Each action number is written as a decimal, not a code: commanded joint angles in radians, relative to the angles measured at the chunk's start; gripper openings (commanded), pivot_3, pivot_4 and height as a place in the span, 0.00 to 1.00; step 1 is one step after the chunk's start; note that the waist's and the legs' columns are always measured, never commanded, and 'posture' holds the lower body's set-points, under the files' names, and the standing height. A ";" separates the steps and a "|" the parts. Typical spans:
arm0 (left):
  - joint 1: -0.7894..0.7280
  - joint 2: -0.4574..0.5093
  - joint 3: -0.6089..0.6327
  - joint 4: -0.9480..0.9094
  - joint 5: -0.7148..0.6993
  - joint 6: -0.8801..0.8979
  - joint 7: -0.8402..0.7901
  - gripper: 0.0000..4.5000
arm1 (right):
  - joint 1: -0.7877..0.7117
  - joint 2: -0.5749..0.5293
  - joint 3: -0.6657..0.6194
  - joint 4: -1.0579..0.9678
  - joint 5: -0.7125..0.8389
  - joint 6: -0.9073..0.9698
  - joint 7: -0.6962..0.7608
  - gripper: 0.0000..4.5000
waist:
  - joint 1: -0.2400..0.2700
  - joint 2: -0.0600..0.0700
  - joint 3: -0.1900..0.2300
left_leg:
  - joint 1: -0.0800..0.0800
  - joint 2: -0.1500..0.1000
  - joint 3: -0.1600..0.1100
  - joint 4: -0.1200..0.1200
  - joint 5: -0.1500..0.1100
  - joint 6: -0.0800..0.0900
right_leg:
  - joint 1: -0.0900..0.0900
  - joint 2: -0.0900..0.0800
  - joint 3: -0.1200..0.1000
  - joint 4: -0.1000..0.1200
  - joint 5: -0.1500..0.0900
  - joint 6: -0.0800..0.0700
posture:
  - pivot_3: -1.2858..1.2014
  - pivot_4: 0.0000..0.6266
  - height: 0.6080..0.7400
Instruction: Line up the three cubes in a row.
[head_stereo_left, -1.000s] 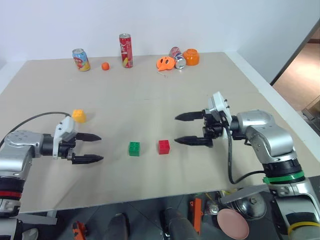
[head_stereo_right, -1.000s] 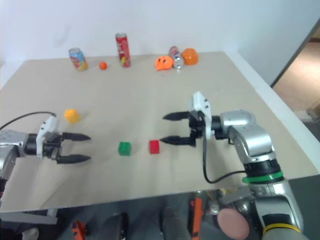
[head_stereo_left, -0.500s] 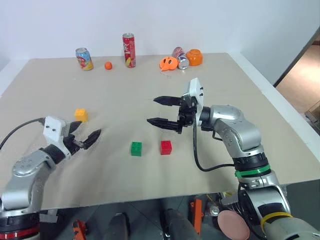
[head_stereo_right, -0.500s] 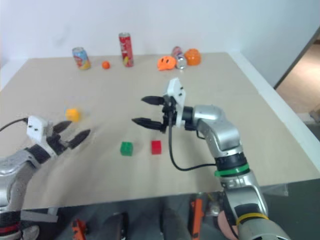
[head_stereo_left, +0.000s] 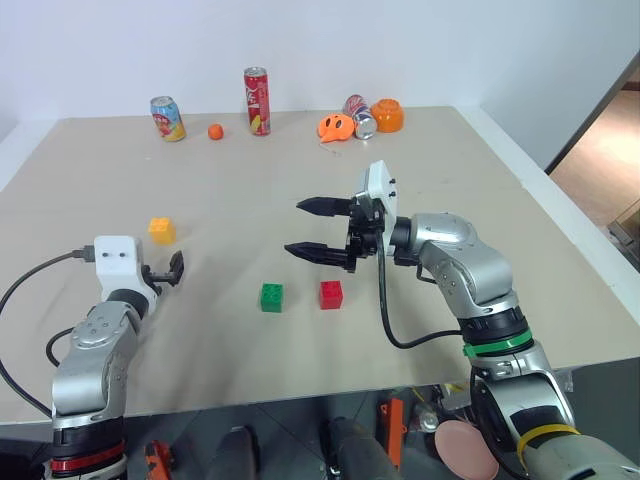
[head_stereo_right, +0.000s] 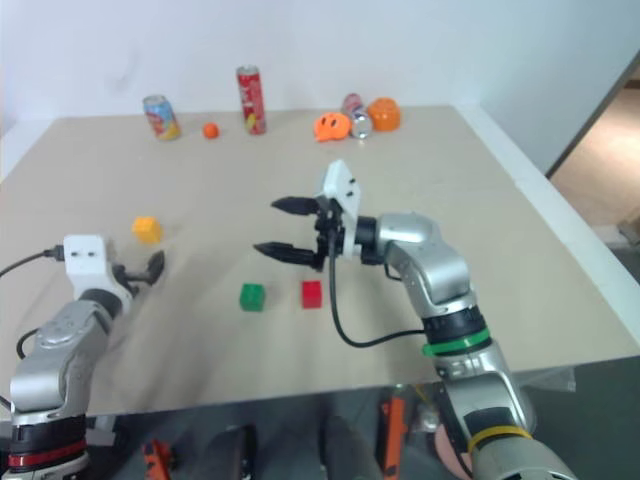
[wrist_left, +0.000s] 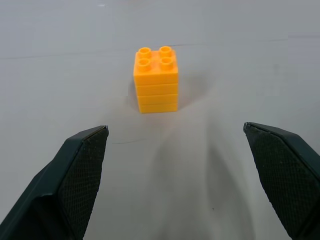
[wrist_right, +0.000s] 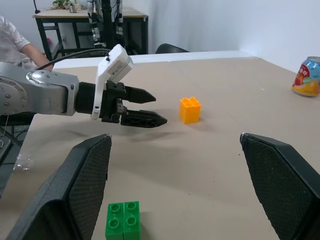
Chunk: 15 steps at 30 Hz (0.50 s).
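A broad tan table (head_stereo_left: 300, 200) takes up most of the left eye view, with a pale wall behind it. The right gripper (head_stereo_left: 318, 228) sits at the centre of that picture, pointing toward the left edge with its two black fingers spread wide and nothing between them, held just above and to the upper right of the red cube. The left gripper (head_stereo_left: 163, 272) is low at the left side, pointing up the frame toward the yellow cube; its fingers stand far apart and hold nothing, as the left wrist view makes plain. Along the top edge of the table stand a tall red can (head_stereo_left: 257, 101) and a shorter can (head_stereo_left: 167, 119), with what looks like a third can lying on its side (head_stereo_left: 357, 116) between two orange rounded toys (head_stereo_left: 334, 126), though that cluster is too small to read well. The green cube (head_stereo_left: 270, 297) and the red cube (head_stereo_left: 331, 294) rest side by side just below centre, near each other but apart. The yellow cube (head_stereo_left: 161, 230) lies well apart from them at the left, just above the left gripper. A small orange ball (head_stereo_left: 214, 131) sits between the two upright cans.
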 joint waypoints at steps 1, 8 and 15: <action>-0.042 0.014 -0.027 0.024 0.032 0.006 0.015 1.00 | -0.010 0.003 -0.005 -0.025 0.001 -0.014 0.002 0.95 | 0.000 0.000 0.000 | 0.000 0.000 0.000 0.000 0.000 0.000 | 0.000 0.000 0.000 0.000 0.000 0.000 | 0.52 0.24 1.00; -0.147 0.010 -0.037 0.162 0.086 0.004 0.076 1.00 | -0.001 0.002 -0.013 -0.038 0.003 -0.009 -0.013 0.95 | 0.000 0.000 0.000 | 0.000 0.000 -0.001 0.000 0.000 0.000 | 0.000 0.000 0.000 0.000 0.000 0.000 | 0.52 0.24 1.00; -0.225 0.005 -0.058 0.286 0.109 -0.025 0.084 1.00 | 0.010 -0.005 -0.020 -0.051 0.004 -0.005 -0.029 0.95 | 0.000 0.000 0.000 | -0.001 -0.001 -0.001 0.000 0.000 0.000 | 0.000 0.000 0.000 0.000 0.002 0.004 | 0.52 0.24 1.00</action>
